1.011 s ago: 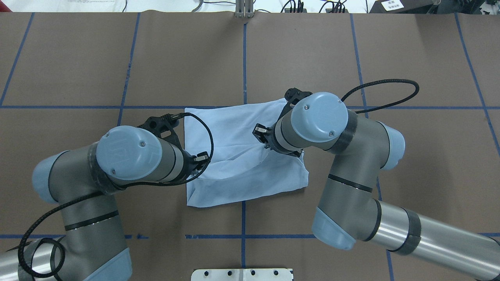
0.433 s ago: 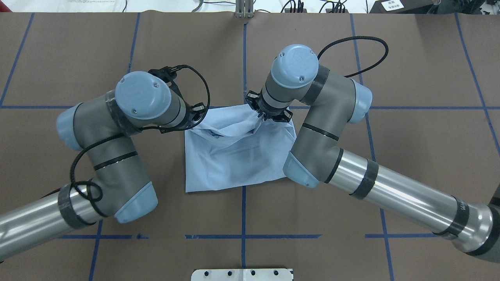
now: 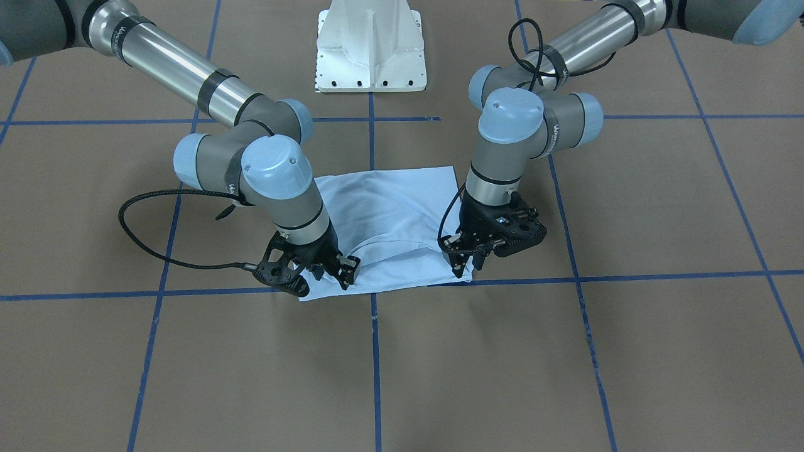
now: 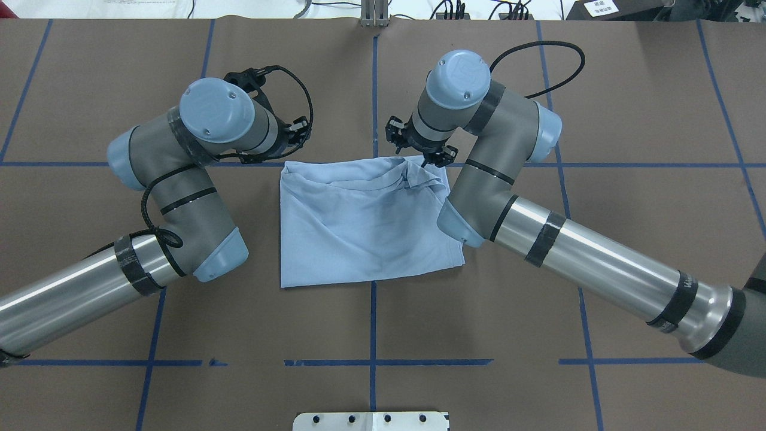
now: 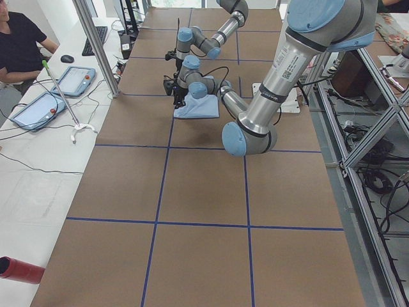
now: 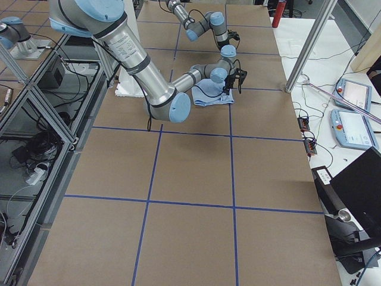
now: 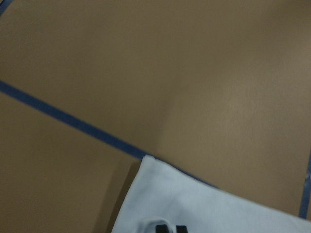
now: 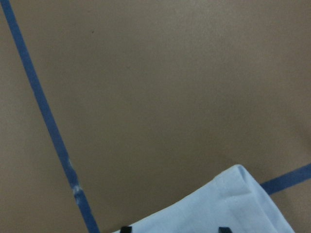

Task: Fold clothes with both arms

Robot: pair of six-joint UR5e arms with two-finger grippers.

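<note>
Overhead exterior takes in the brown table (image 4: 628,90), bare on all sides of the cloth. It shows the left arm (image 4: 173,179) and the right arm (image 4: 598,269), whose elbow covers part of one side edge. The pale blue T-shirt (image 4: 359,233) lies folded at mid-table, its far edge along a blue tape line (image 4: 90,164). That view shows the jaws beside the wrists. Exterior front-facing shows them: the left gripper (image 3: 466,262) opens above one far corner, while the right gripper (image 3: 330,271) stands spread over the other. The right wrist view shows its fingertips (image 8: 125,228) wide apart with cloth between. Both side views are too small to judge.
</note>
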